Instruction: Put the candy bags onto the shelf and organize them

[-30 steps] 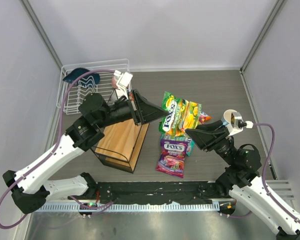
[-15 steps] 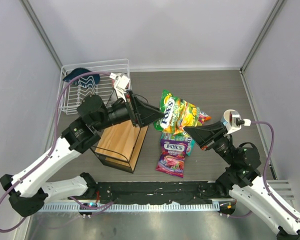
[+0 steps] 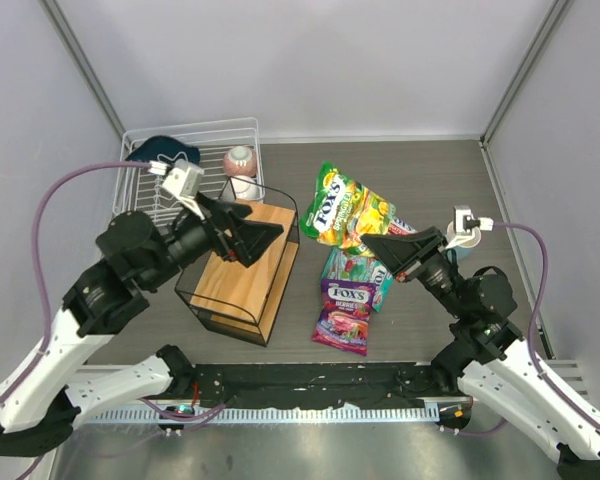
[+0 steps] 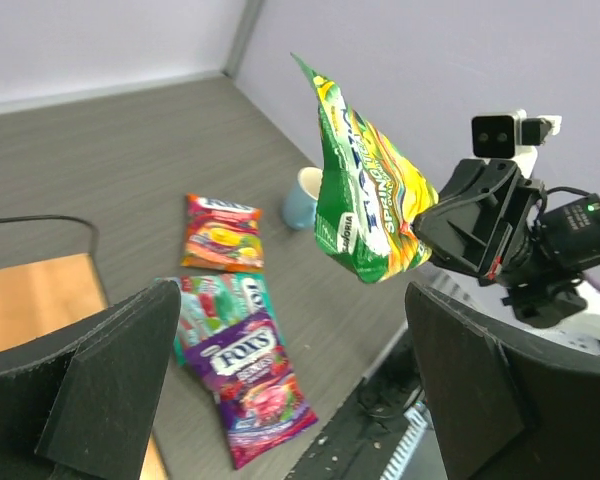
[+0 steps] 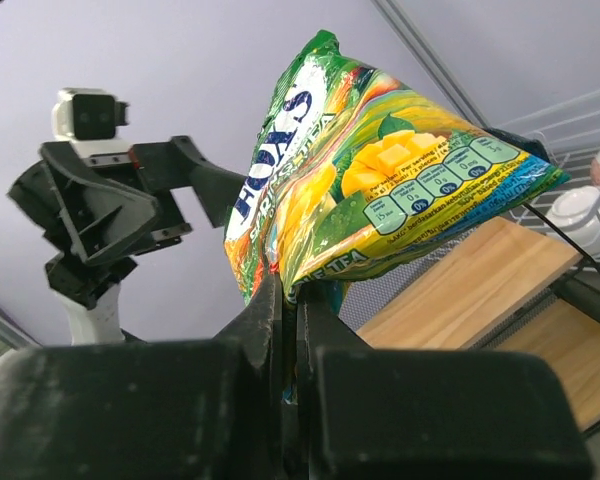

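**While my right gripper (image 5: 285, 300) holds the yellow-green bag (image 3: 345, 205) aloft, three more wait below**

With those jaws clamped tight on one edge of the pack, I have it raised clear of the table (image 3: 430, 170), just right of the shelf (image 3: 240, 280) and above the other bags. Pinching only the edge, I judge, leaves the whole body free to be laid on a board. My left gripper (image 3: 258, 235) stands spread wide over the shelf's top board with nothing in it. I read that as keeping clear, or waiting to steady the pack.

On the table the purple bag (image 3: 345, 315) overlaps the teal bag (image 3: 355, 265) beside the shelf. The orange-red bag (image 4: 220, 232) lies beyond them, near a blue cup (image 4: 302, 197). Nothing sits on the shelf yet.

The held pack is glossy and crinkled, green shading into yellow, with mango cubes, FOX'S lettering and a nutrition strip. It looks puffed and slippery to me.
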